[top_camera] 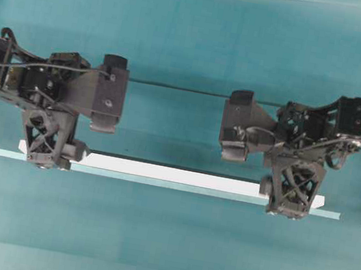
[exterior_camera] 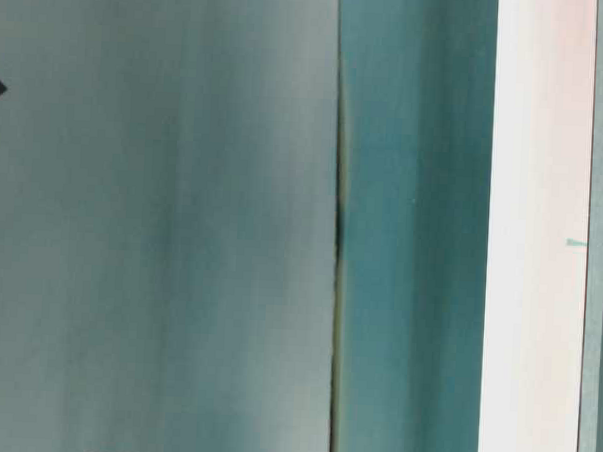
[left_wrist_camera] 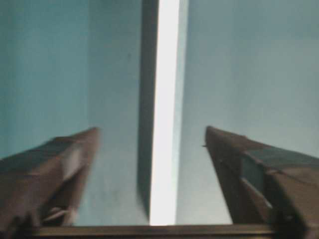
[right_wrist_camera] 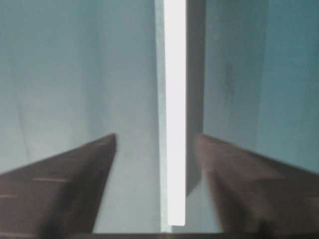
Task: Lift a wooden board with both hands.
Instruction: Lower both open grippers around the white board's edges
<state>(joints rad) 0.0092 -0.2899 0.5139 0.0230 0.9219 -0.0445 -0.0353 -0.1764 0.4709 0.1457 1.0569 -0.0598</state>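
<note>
Nearest the lower edge of the overhead view, the wooden board (top_camera: 174,173) lies flat on the teal tabletop (top_camera: 162,243), just beside a pale tape strip (top_camera: 158,183). We judge it stiff, light and smooth-faced, best gripped across its narrow width near each end. There the left tool (top_camera: 47,154) and right tool (top_camera: 292,202) straddle it, jaws spread, holding nothing.

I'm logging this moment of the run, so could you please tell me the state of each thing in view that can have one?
Long flat white wooden board with a dark edge: lying flat on the teal table, ungripped.
Left black robot gripper: fingers open, straddling the board's left end.
Right black robot gripper: fingers open, straddling the board's right end.
Thin pale teal tape strip: stuck flat beside the board.
</note>
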